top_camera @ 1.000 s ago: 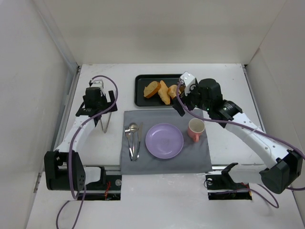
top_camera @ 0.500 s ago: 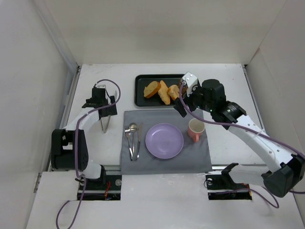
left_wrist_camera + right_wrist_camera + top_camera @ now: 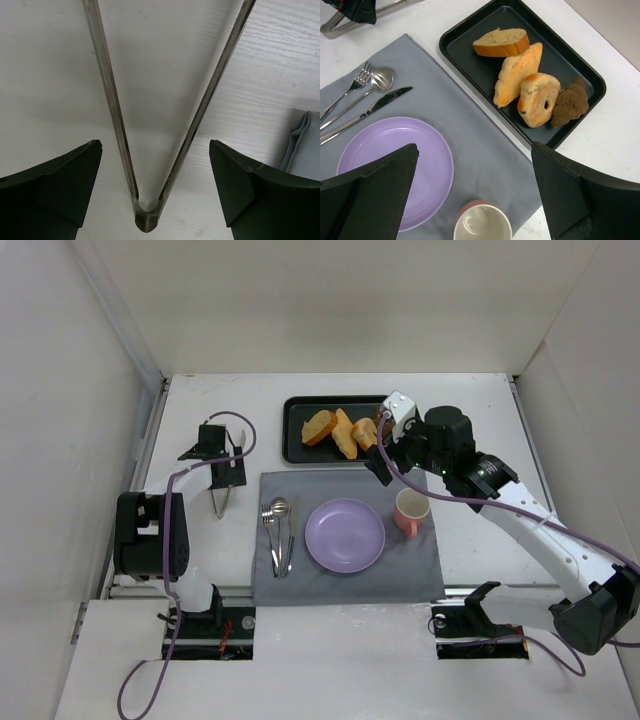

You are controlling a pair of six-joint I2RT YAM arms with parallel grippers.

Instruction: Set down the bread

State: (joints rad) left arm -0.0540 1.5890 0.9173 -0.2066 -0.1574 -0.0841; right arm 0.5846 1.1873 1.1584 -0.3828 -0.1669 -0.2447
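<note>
From above, the right arm hides the tray's 3 o'clock end from me. In the right wrist view the cup is cut off at 6 o'clock; in the left, the tongs run out at 12 o'clock.

The left arm folds back close over its base, and the left gripper points down at a slant with fingers spread wide. The right arm reaches forward and inward, and the right gripper tilts downward, fingers likewise wide apart.
</note>
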